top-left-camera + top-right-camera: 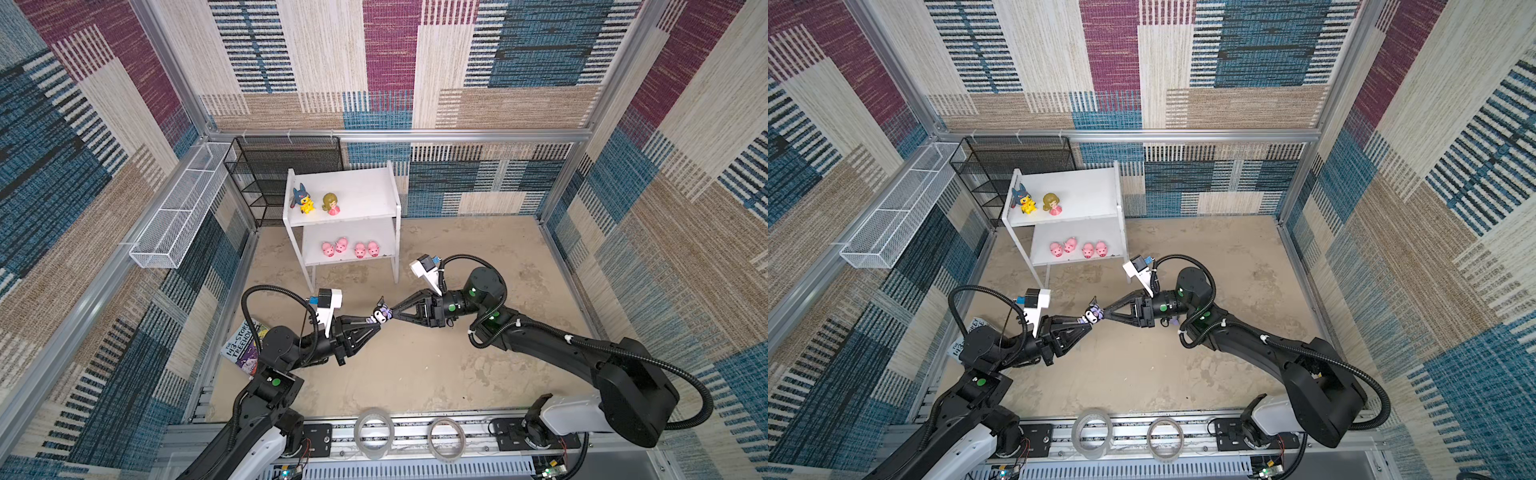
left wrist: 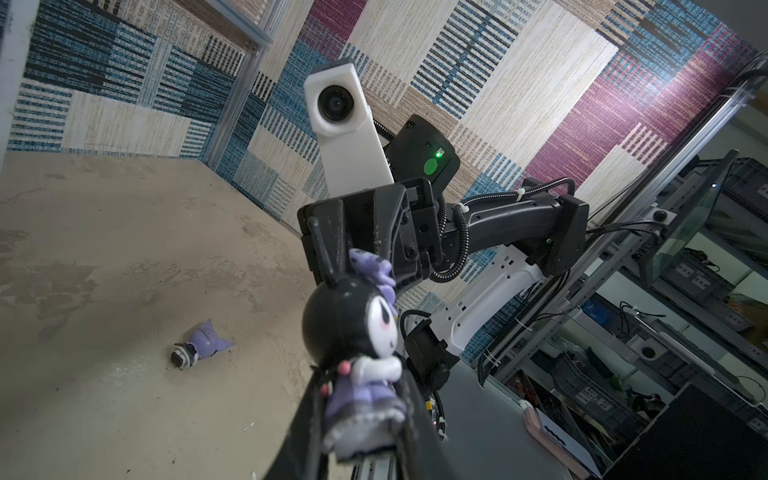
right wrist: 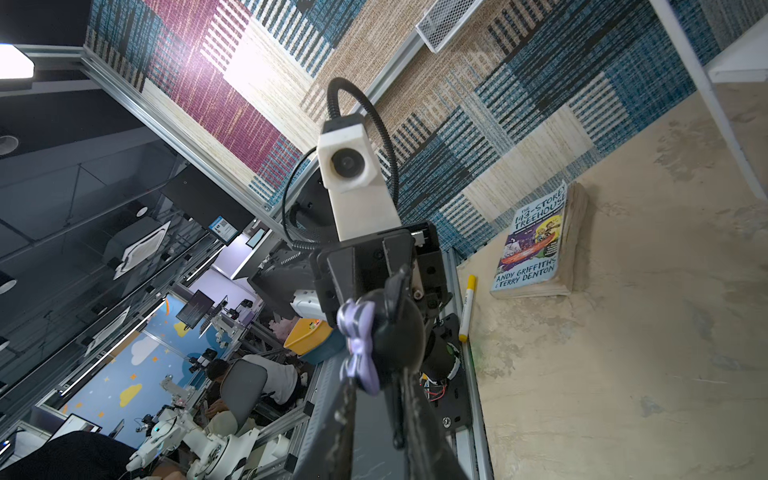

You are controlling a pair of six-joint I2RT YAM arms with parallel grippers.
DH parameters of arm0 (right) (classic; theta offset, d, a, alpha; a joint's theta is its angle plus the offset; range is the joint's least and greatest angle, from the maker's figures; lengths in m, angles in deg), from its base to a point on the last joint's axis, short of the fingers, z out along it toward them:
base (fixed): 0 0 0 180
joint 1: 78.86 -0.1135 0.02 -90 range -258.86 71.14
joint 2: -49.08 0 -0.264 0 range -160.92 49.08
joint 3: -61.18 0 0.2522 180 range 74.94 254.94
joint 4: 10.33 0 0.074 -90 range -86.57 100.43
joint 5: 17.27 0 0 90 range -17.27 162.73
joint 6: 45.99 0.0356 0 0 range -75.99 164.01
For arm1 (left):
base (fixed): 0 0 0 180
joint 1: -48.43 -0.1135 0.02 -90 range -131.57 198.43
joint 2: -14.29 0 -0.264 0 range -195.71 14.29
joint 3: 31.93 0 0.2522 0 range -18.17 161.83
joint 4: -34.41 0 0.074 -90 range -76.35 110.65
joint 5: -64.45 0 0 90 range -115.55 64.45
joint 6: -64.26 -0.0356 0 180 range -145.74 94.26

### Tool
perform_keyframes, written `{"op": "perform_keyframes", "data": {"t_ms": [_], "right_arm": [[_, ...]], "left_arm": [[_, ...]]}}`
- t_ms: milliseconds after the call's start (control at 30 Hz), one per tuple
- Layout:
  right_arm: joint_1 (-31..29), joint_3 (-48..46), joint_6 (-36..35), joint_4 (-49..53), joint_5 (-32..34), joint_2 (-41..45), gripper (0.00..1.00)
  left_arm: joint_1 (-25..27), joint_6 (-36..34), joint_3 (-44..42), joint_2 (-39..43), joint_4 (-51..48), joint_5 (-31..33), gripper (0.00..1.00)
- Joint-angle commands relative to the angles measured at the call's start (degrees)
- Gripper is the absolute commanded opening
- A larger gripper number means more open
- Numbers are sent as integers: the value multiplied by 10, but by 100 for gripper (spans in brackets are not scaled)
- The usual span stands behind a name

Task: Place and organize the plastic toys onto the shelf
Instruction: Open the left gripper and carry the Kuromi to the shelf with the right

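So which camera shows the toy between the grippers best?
Left wrist: the black-and-purple toy is close up, face and dress clear. Both top views show it tiny; the right wrist view shows only the back of its head and bow.

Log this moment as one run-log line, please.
phase: handover | left gripper: holds Kuromi figure body | right gripper: clamps its head | shelf: six toys

Two black jointed arms, left arm (image 1: 286,349) and right arm (image 1: 548,349), with white base segments (image 1: 573,415). Ribbed black cable (image 3: 331,99) loops along each; green round stickers (image 2: 432,168) mark joints. A white camera housing (image 2: 353,153) sits at twelve o'clock on each black, triangular-framed wrist end.
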Motion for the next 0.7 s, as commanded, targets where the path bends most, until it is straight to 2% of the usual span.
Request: {"op": "perform_keyframes", "data": {"t_ms": [0, 300, 367, 467, 567, 667], "right_arm": [[-4, 6, 1, -2, -5, 0, 17], [-10, 14, 8, -7, -15, -5, 0], [-10, 17, 6, 2, -8, -4, 0], [-9, 33, -14, 30, -2, -4, 0], [-4, 62, -44, 74, -1, -4, 0], [11, 107, -92, 148, -3, -7, 0]], "left_arm": [[0, -23, 4, 5, 1, 1, 0], [0, -26, 1, 7, 3, 7, 2], [0, -27, 2, 8, -2, 10, 16], [0, -29, 2, 12, -15, 18, 51], [0, -36, 6, 27, -43, 36, 67], [0, -50, 18, 54, -86, 55, 76]]}}
